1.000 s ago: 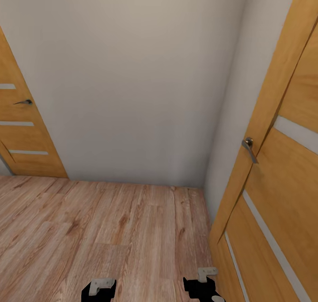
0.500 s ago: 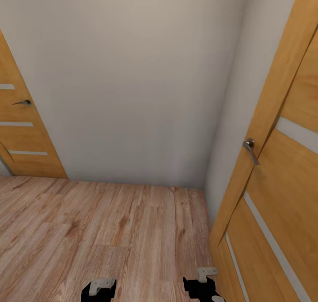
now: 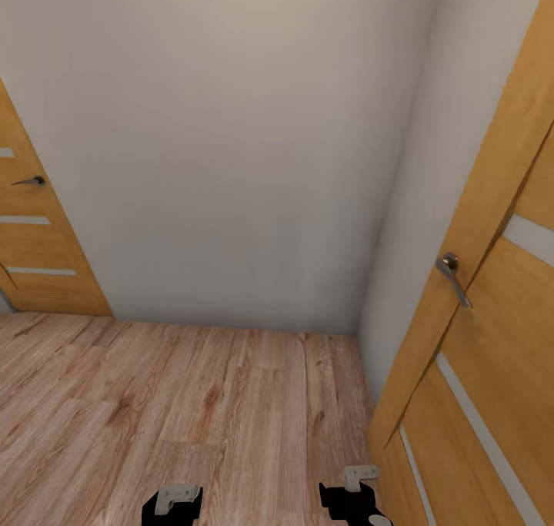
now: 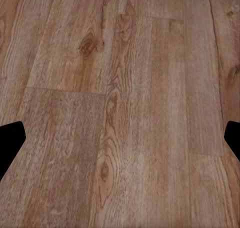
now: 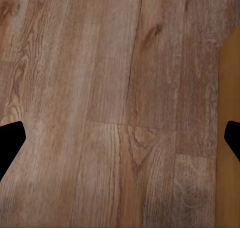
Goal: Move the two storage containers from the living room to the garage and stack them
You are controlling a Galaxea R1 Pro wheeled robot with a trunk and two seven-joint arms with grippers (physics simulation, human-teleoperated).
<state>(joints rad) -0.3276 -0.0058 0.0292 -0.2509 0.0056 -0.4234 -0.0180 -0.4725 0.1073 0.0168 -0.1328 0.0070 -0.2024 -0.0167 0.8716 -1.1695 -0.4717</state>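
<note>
The two storage containers are out of view, and so is the garage. I face a corner of cream wall (image 3: 231,149) over light wood planks (image 3: 192,403). My left gripper (image 3: 175,503) and right gripper (image 3: 350,499) hang low at the bottom edge of the head view. In the left wrist view the left gripper (image 4: 120,138) is open, its dark fingertips (image 4: 11,138) far apart with only planks between them. The right gripper (image 5: 120,138) is open in the same way, over planks beside an orange door edge (image 5: 231,88).
An orange wooden door (image 3: 492,318) with a metal lever handle (image 3: 452,273) stands close on my right, flat along the right-hand wall. A second matching door (image 3: 38,241) with a handle (image 3: 29,180) is at the far left. The wall blocks the way straight ahead.
The whole picture has shifted: the right door and its handle sit further right and lower, the left door further left, so the camera has moved. Both grippers keep their pose.
</note>
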